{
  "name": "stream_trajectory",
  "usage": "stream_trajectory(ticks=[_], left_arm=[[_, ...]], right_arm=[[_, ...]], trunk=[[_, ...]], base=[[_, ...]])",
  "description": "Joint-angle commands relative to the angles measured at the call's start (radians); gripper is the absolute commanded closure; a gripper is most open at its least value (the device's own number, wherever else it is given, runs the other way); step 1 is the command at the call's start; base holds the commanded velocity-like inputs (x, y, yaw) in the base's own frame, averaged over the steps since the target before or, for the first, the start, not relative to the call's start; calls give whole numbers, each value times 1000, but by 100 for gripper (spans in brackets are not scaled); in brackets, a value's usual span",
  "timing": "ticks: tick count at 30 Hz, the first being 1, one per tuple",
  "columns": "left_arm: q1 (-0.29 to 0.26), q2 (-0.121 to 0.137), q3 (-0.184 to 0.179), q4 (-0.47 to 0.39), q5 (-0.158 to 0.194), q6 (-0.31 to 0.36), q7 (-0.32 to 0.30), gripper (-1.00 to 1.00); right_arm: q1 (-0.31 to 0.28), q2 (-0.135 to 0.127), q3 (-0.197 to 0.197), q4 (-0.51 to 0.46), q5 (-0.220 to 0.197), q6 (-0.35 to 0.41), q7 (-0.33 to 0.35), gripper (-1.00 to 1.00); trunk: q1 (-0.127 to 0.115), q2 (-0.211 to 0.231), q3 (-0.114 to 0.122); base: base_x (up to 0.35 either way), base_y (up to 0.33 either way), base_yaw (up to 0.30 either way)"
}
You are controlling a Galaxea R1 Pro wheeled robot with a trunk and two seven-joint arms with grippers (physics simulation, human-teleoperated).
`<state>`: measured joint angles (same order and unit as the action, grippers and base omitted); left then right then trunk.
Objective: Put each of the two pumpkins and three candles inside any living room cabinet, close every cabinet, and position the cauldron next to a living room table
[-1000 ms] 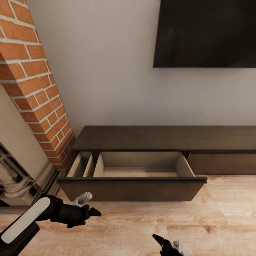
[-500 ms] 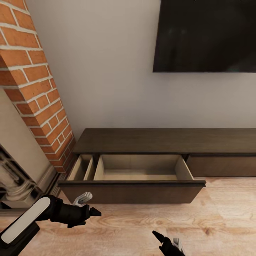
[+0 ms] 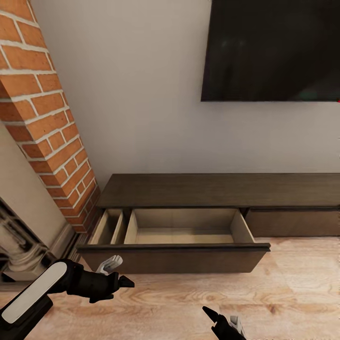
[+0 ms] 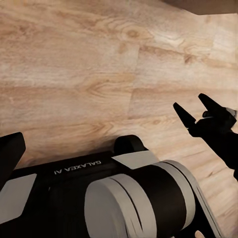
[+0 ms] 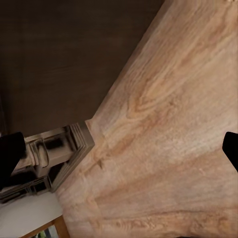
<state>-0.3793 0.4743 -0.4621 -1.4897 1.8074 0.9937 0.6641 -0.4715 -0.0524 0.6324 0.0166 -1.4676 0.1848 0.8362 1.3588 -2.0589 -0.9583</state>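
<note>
Two tools hang low and empty in my head view, over a wooden floor (image 3: 283,293). My left tool (image 3: 122,276) sits at the end of a forearm reaching in from the lower left, level with the floor, two dark fingers parted with nothing between them. My right tool (image 3: 222,323) pokes up at the bottom edge; from here I cannot tell its spread. Ahead, the cabinet (image 3: 222,189) runs along the wall beneath a dark screen (image 3: 274,47), and its drawer (image 3: 174,257) stands pulled out, pale inside, with nothing lying in the part I can see. A brick column (image 3: 42,118) rises to the left. The cabinet is just ahead of me, its open drawer front near my left tool.

My left wrist view looks down on floorboards past my own body; my right tool (image 4: 206,111) shows there with its dark fingertips apart and nothing pinched.

My right wrist view shows the cabinet's dark front (image 5: 64,54), the floor, and a pale moulded base beside it, with a dark fingertip at each side edge, so the tool is spread wide.

I judge the step is to go for a pumpkin or candle. To do it well, I should leave the drawer open and keep both arms tucked low while moving.
</note>
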Motion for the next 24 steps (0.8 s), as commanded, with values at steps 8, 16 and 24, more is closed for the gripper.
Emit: stream_trajectory(ticks=[8, 16, 24], left_arm=[[-1, 1, -1, 2, 10, -1, 12, -100], [-1, 0, -1, 3, 11, -1, 12, -100], [-2, 0, -1, 2, 12, -2, 12, -100]], right_arm=[[-1, -1, 9, 2, -10, 10, 6, -100], [-1, -2, 8, 2, -12, 10, 7, -100], [-1, -2, 4, 2, -11, 8, 7, -100]], trunk=[[-31, 56, 24], [-62, 112, 50], [-92, 168, 78]], base=[[0, 0, -246], [-103, 0, -277], [-281, 0, -278]])
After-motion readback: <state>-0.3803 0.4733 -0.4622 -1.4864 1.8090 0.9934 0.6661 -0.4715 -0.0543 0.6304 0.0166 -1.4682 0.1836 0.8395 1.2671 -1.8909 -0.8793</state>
